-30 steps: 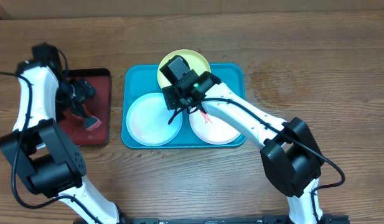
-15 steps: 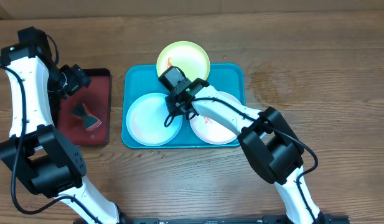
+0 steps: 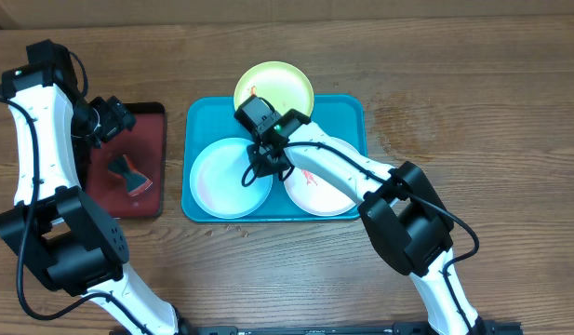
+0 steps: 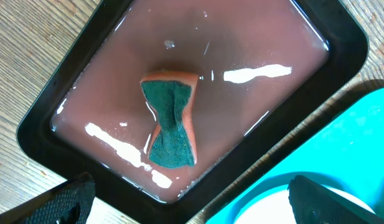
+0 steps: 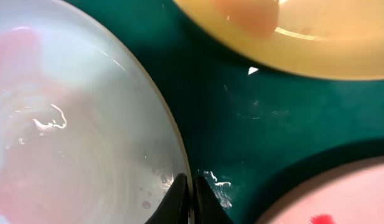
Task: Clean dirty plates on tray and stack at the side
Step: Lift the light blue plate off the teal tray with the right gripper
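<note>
Two grippers, right gripper (image 5: 188, 199) closed at rim of pale plate (image 5: 73, 124), yellow plate (image 5: 304, 43) just ahead, left gripper (image 4: 193, 202) spread wide above sponge (image 4: 171, 121) in red tray (image 4: 260, 118).

Robot lab bench, pretty sure

Bare wooden table (image 3: 473, 84), the cabled left arm (image 3: 33, 140) and right arm (image 3: 347, 166) over it, plus a teal tray (image 3: 352, 107) and dark red tray (image 3: 158, 116) staged like a test setup.

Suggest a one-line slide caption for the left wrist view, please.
Open left gripper hovers over the black-rimmed red tray, where a green-topped sponge sits in liquid beside the teal tray.
</note>
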`<state>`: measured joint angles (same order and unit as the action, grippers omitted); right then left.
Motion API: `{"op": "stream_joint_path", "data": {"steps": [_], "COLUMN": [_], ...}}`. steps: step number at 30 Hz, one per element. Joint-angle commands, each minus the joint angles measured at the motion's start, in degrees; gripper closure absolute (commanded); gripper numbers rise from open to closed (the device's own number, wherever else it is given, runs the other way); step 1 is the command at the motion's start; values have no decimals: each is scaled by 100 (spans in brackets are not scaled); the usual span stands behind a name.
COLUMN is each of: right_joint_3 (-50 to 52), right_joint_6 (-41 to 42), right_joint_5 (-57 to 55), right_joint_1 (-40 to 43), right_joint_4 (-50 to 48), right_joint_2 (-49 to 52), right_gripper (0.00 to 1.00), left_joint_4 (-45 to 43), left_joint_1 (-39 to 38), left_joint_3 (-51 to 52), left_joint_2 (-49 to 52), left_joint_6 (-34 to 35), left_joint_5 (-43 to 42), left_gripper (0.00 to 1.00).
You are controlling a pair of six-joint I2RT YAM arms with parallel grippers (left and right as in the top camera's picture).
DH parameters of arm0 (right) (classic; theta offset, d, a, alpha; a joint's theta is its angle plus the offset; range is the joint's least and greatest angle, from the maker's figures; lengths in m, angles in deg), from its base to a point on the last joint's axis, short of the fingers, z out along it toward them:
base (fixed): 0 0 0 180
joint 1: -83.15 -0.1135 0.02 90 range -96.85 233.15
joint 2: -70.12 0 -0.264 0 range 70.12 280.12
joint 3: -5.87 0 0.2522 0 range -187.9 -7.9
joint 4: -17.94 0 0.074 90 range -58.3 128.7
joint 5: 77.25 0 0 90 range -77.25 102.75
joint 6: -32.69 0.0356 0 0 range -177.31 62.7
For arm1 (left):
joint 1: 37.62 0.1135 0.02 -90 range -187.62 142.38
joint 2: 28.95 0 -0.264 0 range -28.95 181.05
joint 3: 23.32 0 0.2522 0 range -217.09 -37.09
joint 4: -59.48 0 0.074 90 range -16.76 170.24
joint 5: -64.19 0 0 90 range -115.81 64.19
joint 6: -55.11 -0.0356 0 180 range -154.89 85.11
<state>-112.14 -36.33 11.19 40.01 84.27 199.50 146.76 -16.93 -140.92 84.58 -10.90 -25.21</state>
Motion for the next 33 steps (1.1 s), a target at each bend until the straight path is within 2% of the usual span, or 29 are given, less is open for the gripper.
{"op": "stream_joint_path", "data": {"steps": [1, 7, 13, 20, 25, 31, 33], "right_joint_3": [-601, -1215, -1622, -1648, -1648, -1648, -1648], "right_joint_6": [-42, -503, -1139, -2050, -2780, -3799, -3858], "right_joint_5": [-603, -2055, -4607, -7031, -7447, -7451, -7444], "right_joint_1": [-55, -348, -966, -1659, -1864, -1945, -1950], "right_joint_4": [313, 881, 1412, 1102, 647, 251, 118], "right_joint_2": [-205, -363, -372, -372, -372, -372, -372], "right_gripper": [96, 96, 96, 96, 96, 96, 96], "left_joint_4": [-7, -151, -210, -302, -350, -378, -387], "left_joint_1": [26, 26, 31, 31, 35, 142, 205], "left_joint_3": [-57, -57, -57, -57, -57, -57, -57], "left_joint_2": [-15, -15, -15, -15, -15, -15, -15], "left_joint_6": [-22, -22, -22, -22, -15, 498, 498], "left_joint_5": [-59, -57, 341, 575, 627, 619, 619], "left_gripper": [0, 0, 0, 0, 0, 0, 0]}}
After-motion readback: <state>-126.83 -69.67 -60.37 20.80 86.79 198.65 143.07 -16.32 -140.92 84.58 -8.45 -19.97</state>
